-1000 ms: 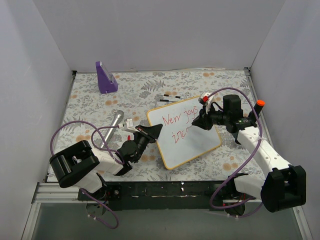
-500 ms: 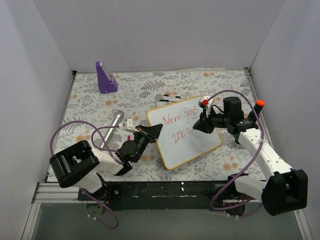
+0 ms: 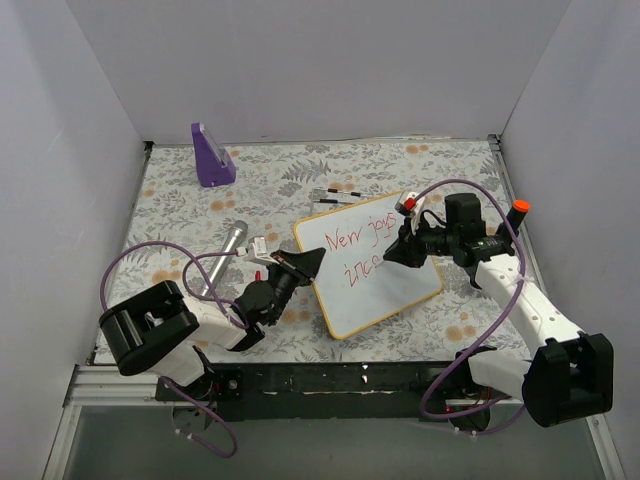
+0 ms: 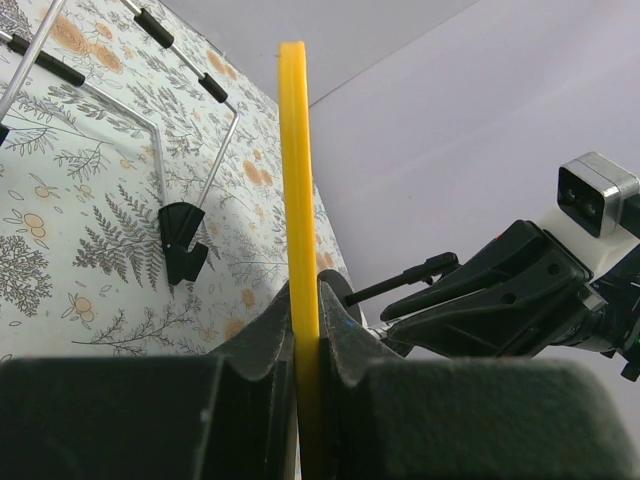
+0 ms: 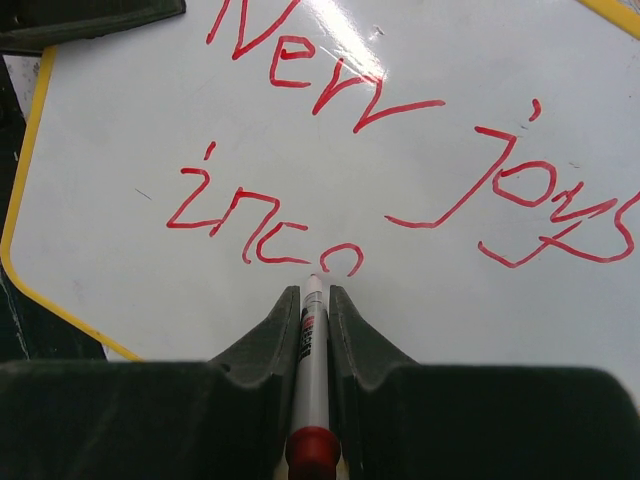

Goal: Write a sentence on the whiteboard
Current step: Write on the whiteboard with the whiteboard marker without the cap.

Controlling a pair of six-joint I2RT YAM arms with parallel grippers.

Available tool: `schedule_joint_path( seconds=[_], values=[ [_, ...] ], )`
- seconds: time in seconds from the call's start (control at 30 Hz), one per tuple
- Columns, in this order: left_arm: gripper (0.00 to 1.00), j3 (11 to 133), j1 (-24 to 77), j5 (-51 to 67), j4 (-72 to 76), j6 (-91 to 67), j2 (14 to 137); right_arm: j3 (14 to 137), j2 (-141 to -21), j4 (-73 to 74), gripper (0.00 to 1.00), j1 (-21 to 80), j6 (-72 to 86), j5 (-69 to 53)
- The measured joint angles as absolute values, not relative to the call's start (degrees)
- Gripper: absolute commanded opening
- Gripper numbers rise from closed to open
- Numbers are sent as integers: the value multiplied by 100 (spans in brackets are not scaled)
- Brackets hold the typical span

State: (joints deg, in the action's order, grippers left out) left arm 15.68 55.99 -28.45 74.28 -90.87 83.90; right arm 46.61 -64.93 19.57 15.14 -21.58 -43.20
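White walls box in a floral-patterned bench (image 3: 170,210), where the whiteboard (image 3: 395,290) sits near the middle, between my two arms. My left jaws pinch its yellow near-left edge. My right jaws clamp a marker (image 5: 312,345), its tip meeting the board at the red sentence (image 5: 400,160), which reads "New joys inco".

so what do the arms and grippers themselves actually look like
The left arm and right arm match: white links, bulky black joint housings. A thin purple cable loops alongside each. The left gripper and right gripper are matte black, each with two wedge-shaped fingers. A small white and grey camera sits on the right wrist, and an orange-red cap tops a separate black object behind that arm.
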Motion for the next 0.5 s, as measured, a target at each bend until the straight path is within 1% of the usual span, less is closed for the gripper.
schedule_joint_path(
  seconds=[0.5],
  values=[
    [0,1568,5599,-2842,7432,-9085,8390,4790,-6692,1627,1,1514,-1835,-4388]
  ],
)
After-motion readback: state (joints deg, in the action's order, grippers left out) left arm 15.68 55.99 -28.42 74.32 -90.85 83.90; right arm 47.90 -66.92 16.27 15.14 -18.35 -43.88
